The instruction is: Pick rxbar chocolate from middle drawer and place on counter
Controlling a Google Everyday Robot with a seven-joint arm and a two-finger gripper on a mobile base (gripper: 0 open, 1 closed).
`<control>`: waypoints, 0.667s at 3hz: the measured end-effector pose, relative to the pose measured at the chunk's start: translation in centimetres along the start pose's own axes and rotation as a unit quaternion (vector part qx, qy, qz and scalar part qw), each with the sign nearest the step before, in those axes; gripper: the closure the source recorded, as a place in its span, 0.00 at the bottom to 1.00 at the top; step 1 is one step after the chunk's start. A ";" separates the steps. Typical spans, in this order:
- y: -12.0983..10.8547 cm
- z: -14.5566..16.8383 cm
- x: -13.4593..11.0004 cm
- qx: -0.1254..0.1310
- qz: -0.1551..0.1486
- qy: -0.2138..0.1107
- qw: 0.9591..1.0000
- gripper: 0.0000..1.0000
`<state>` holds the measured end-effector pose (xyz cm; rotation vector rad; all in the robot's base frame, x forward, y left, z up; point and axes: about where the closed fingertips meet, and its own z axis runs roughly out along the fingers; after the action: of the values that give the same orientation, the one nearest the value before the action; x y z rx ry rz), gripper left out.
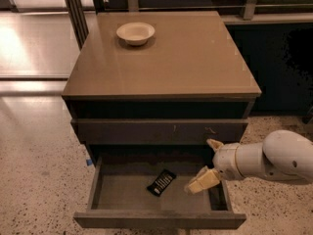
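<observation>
gripper (pixel 207 162), jaws wide apart and empty, hangs over middle drawer (pixel 122 196) by its right wall, near rxbar chocolate (pixel 161 182).

Reads as an office or lab test area. Speckled floor (pixel 34 180) at 8 o'clock, glossy polished floor (pixel 29 43) at 10, metal posts (pixel 76 9) at 11. Standalone dark cabinet (pixel 156 131) with tan surface (pixel 186 58) holding a bowl (pixel 135 33). End effector (pixel 200 164) at 4 o'clock, fingers spread, at the open middle drawer (pixel 122 190).
</observation>
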<state>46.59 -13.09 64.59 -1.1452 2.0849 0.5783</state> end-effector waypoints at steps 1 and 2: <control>-0.2 0.7 1.0 0.021 0.012 -0.003 1.000 0.00; -0.7 3.7 2.5 0.034 0.023 -0.027 0.999 0.00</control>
<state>47.55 -12.37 60.22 -1.0354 2.0736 0.5482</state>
